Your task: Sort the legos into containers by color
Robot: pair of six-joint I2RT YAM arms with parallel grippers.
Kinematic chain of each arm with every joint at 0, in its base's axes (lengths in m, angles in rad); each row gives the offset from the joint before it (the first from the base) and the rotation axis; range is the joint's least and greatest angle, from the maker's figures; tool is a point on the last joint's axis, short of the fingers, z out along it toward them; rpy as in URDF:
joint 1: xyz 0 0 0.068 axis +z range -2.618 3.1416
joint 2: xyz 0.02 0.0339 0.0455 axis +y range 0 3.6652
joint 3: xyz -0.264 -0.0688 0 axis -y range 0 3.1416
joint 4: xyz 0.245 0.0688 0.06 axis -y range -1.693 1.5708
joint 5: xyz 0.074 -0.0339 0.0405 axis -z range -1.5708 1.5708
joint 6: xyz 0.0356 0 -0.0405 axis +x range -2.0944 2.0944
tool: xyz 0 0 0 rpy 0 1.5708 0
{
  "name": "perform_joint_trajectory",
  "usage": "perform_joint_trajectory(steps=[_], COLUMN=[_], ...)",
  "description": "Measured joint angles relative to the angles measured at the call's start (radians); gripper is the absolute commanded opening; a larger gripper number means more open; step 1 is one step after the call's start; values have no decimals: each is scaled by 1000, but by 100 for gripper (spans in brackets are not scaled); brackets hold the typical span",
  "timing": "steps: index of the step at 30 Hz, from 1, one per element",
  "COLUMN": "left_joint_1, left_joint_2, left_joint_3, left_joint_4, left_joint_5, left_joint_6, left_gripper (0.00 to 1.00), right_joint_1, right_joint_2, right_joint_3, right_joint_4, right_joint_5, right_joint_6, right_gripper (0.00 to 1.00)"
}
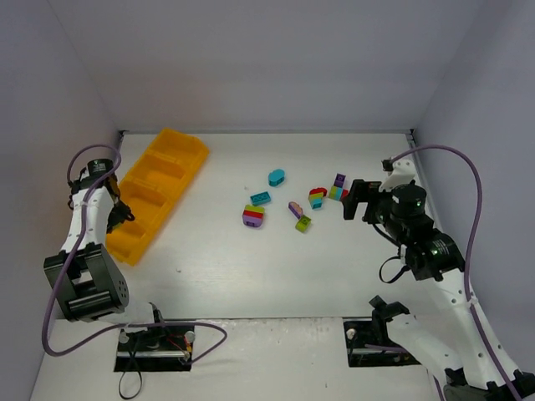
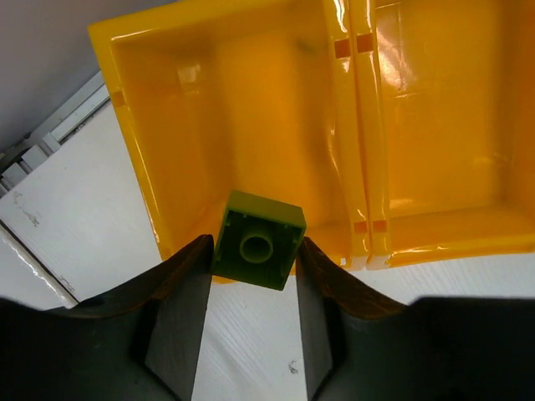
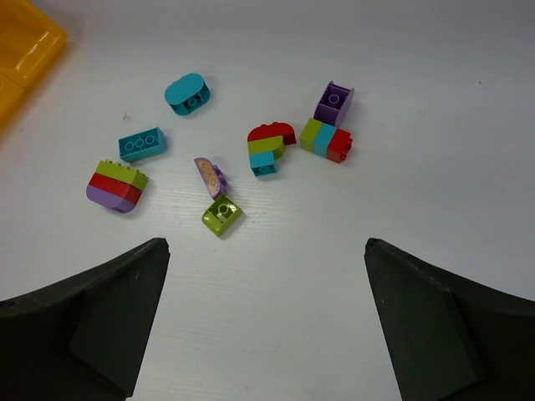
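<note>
Top view, left hand: the left hand [image 1: 123, 215] hung over the near end of the yellow tray [image 1: 171, 163], at the left side of the bench [image 1: 251, 276].
Top view, loose bricks: the other bricks [image 1: 292, 205] lay scattered mid-bench, well apart from the tray and near the right hand [image 1: 355, 200].
Left wrist view, grip: clenched on a lime-green brick [image 2: 257, 240], its hollow underside towards the camera.
Left wrist view, doing it well: the brick seemed to sit above the end compartment's near wall. Reaching further in before letting go would likely keep it from bouncing out.
Right wrist view, right hand: released, fingers spread wide, holding nothing, above the loose bricks.
</note>
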Motion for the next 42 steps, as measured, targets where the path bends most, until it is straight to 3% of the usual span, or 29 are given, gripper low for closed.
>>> perform_joint_trajectory(steps=[2,4,12,16,19,23,31,36,42], left_joint_1=[1,1,2,-19,-147,-467,-925,-1098,-1202], left_joint_2=[19,23,13,-65,-139,-150,64,345,609], left_joint_3=[0,0,0,-16,-9,50,167,337,516], left_joint_4=[4,9,13,47,58,100,208,261,280], left_joint_5=[-2,-3,13,106,131,153,156,155,186], left_joint_6=[-5,-11,-10,22,50,71,68,72,79], left_gripper=[51,54,56,60,64,65,68,68,68], right_joint_1=[0,0,0,0,0,0,0,0,0], right_joint_2=[-12,-21,-29,-35,-45,-54,-74,-86,-98], right_joint_3=[0,0,0,-4,-11,-21,-34,-42,-42], right_joint_4=[0,0,0,0,-2,-2,-4,-8,-10], right_joint_5=[-3,-5,-7,-7,-7,-7,-6,-6,-3], right_joint_6=[0,0,0,1,4,8,35,56,67], right_gripper=[100,100,100,100,100,100,100,100,100])
